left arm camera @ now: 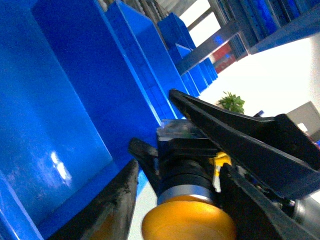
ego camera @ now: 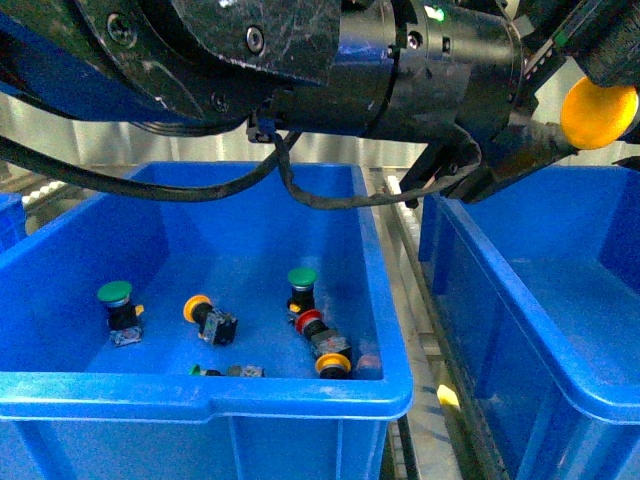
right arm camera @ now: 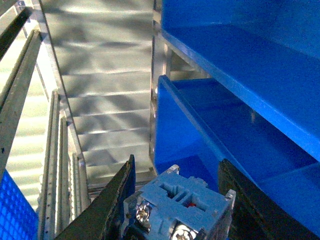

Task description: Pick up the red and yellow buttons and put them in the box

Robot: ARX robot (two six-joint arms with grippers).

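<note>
Nearest, the source bin [ego camera: 200, 395] holds green, yellow and red buttons [ego camera: 309, 321]. Above the right-hand box [ego camera: 560, 340], the left gripper [left arm camera: 182, 200] clamps a yellow button [ego camera: 598, 112]. Right gripper [right arm camera: 175, 200] clamps a pale-blue switch body [right arm camera: 180, 207].

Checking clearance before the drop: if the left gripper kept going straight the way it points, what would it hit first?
Probably the right gripper: the left gripper, shut on a yellow button, faces its black fingers right in front. Depth is unclear.
</note>
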